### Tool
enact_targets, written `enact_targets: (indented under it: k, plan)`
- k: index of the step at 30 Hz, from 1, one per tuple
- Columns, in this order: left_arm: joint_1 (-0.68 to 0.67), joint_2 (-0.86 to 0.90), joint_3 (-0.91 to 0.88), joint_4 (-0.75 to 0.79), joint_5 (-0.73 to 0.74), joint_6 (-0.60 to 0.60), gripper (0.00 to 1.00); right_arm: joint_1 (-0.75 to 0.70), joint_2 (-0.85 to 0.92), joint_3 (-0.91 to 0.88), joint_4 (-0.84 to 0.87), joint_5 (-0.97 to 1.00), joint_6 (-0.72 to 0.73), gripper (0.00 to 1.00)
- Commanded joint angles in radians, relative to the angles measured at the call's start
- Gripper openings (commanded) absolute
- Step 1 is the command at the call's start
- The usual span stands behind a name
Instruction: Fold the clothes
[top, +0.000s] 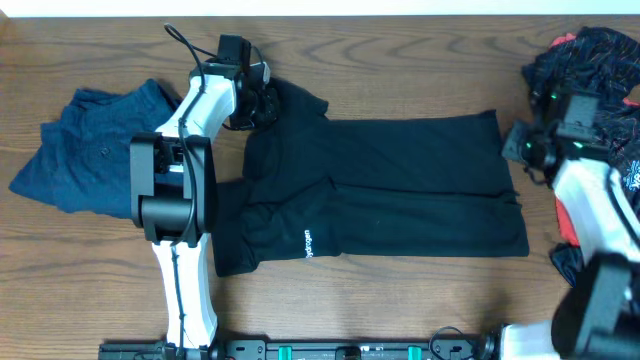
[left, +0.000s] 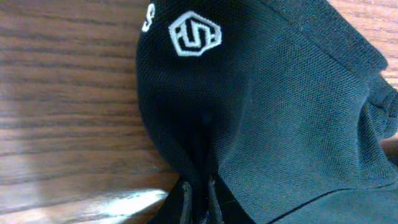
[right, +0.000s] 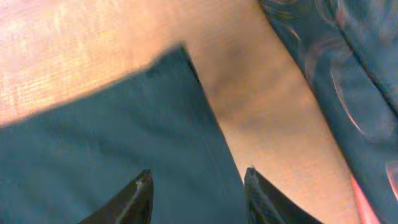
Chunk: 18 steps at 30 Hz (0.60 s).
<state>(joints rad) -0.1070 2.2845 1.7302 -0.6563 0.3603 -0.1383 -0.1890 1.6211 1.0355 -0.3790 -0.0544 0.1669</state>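
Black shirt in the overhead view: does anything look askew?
Yes. The black shirt has one corner bunched into a pucker where the left gripper pinches it; the rest lies fairly flat.

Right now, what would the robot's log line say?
left hand: shut on plain black soft short-sleeved shirt by white hexagon logo | right hand: open over shirt's corner | fold: unfinished

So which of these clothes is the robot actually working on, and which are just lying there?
In the job: the black shirt, pinched by the left gripper.
Lying about: the blue garment at the left; the black red-patterned garment at the right.
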Motion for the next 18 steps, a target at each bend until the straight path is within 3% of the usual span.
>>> enact_targets:
  k: [1,9,18]
  plan:
    - [-0.007,0.001,0.003,-0.013,-0.005,-0.025,0.11,0.028,0.110,0.011,0.129,-0.014,-0.026,0.47]
    - [-0.018,0.001,0.003,-0.031,-0.005,-0.025,0.11,0.050,0.334,0.011,0.437,-0.010,-0.004,0.49]
    - [-0.019,0.001,0.003,-0.047,-0.005,-0.025,0.11,0.052,0.440,0.011,0.564,0.005,0.001,0.53]
